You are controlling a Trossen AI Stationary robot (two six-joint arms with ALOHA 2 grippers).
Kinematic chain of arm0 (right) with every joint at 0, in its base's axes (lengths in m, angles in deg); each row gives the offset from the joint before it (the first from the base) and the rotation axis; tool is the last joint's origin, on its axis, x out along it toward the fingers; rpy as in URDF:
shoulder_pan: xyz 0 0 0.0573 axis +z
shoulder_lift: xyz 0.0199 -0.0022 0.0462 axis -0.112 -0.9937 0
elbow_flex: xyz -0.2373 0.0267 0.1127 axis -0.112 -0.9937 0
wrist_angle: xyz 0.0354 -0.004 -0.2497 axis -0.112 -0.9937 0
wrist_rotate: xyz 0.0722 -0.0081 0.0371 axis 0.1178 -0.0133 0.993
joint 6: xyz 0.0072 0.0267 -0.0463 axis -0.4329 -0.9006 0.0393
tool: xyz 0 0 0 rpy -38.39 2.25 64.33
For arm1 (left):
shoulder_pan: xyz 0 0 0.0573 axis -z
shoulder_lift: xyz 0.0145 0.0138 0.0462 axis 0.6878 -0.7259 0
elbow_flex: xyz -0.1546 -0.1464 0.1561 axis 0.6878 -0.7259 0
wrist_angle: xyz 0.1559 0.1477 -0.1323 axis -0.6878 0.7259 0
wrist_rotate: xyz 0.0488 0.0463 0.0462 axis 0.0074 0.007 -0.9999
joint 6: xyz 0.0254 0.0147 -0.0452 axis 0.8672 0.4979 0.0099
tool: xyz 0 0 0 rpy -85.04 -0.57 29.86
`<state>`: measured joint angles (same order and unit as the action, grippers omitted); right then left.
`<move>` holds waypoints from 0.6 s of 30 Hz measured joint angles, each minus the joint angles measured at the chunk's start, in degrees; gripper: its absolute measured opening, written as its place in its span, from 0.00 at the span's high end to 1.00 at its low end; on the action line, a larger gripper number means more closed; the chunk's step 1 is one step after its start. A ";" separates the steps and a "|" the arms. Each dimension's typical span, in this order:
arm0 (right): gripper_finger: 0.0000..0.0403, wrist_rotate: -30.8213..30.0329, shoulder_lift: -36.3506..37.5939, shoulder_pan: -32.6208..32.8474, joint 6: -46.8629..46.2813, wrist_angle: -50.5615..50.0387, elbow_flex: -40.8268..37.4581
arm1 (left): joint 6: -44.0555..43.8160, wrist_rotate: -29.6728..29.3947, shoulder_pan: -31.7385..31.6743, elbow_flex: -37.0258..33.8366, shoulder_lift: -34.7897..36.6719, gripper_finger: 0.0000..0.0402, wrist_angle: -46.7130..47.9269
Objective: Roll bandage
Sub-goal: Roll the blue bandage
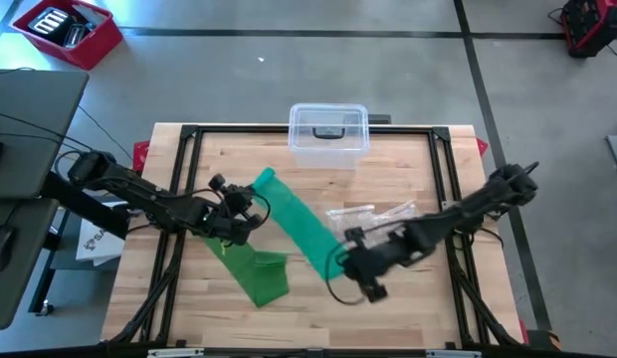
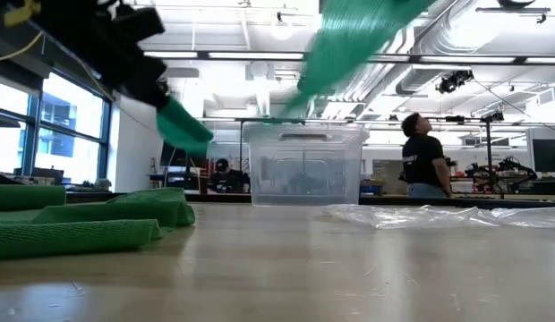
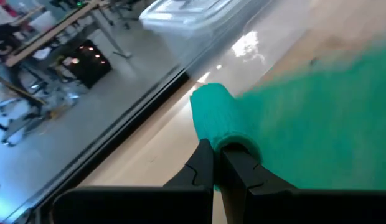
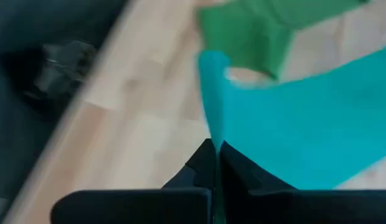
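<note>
Bandage: as it hangs above the worktop, we see the green bandage stretched between both tools.
Left tool: closed on the rolled end.
Right tool: clamped on the flat strip's edge.
Container: a clear plastic box at the far edge.

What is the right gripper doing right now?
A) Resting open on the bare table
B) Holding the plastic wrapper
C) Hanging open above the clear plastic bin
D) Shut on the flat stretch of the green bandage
D: the right gripper has its fingers pinched together on the green bandage, with the sheet running from between them.
</note>
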<state>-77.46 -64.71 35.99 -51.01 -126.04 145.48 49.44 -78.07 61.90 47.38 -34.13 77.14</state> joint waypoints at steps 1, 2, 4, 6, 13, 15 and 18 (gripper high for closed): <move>1.00 0.02 0.86 1.63 -2.23 -0.13 0.14 | -0.48 -0.22 -0.22 -0.95 0.00 1.00 -0.09; 1.00 0.02 1.72 3.34 -4.85 -0.09 0.16 | -0.92 -0.44 -0.52 -1.95 0.00 1.00 -0.07; 1.00 0.00 3.05 6.61 -10.39 -0.01 0.18 | -1.83 -0.88 -0.97 -3.44 -0.02 1.00 -0.10; 1.00 -1.03 3.46 9.77 -14.11 0.38 0.25 | -2.36 -1.24 -1.23 -4.48 0.00 1.00 -1.10; 1.00 -10.95 3.34 12.12 -6.10 5.46 2.23 | 14.84 5.21 -1.31 -7.34 0.00 1.00 -21.21; 1.00 -15.16 3.34 11.66 -1.75 4.47 5.53 | 20.95 9.48 -1.52 -8.28 -0.04 1.00 -27.06; 1.00 -22.27 3.35 11.57 5.78 2.00 12.33 | 25.59 15.49 -2.25 -10.16 -0.02 1.00 -34.19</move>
<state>-99.73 -61.36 47.56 -45.23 -124.04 157.81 75.03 -62.58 59.64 37.23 -34.15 42.95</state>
